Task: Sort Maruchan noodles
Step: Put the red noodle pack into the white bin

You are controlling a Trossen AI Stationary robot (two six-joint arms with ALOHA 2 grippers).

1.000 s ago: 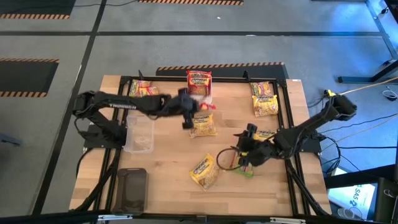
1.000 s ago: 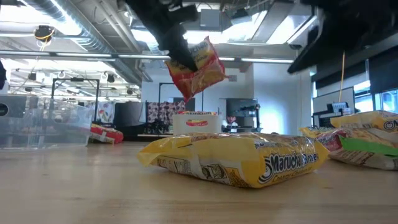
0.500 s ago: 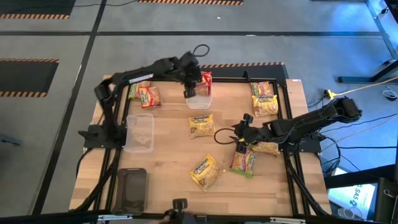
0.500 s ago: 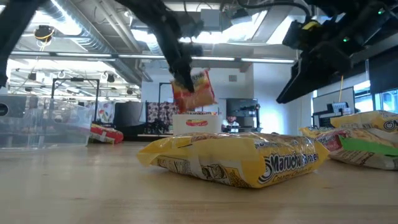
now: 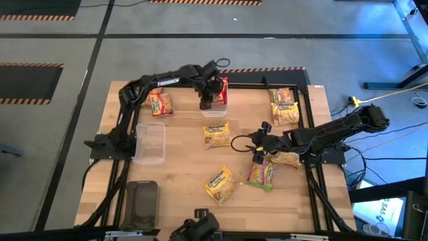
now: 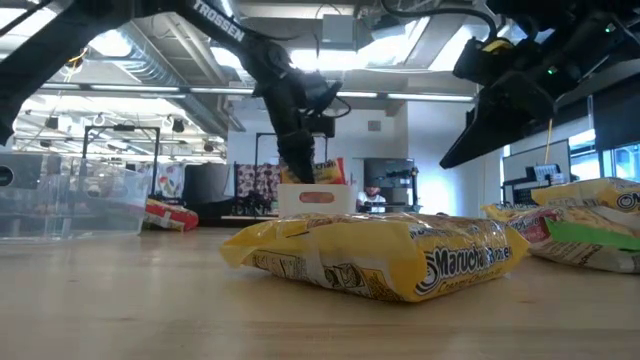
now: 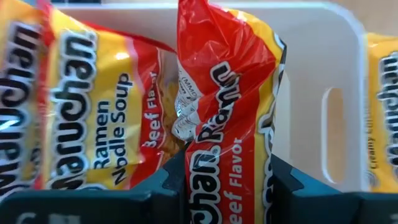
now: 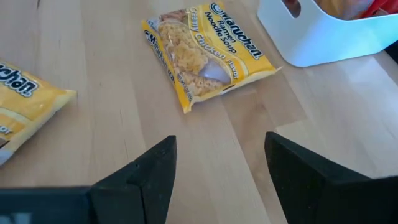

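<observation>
My left gripper is clamped on a red beef packet, pinching its upper end and holding it upright inside the white bin at the table's far edge. Another beef packet already lies in there beside it.

My right gripper hangs wide apart over bare wood, holding nothing. A creamy chicken packet lies flat just ahead of it, near the bin.

Other packets are scattered on the table: one with a green band near the right gripper, one toward the near edge, a pair at the far right, and two at the far left.

Handling, as I judge it: these are light, the crinkly film is slippery, and the noodle brick inside is brittle. I'd grip across the short width at mid-body or on the sealed end flap, squeezing gently; flat ones need an edge lifted first.
</observation>
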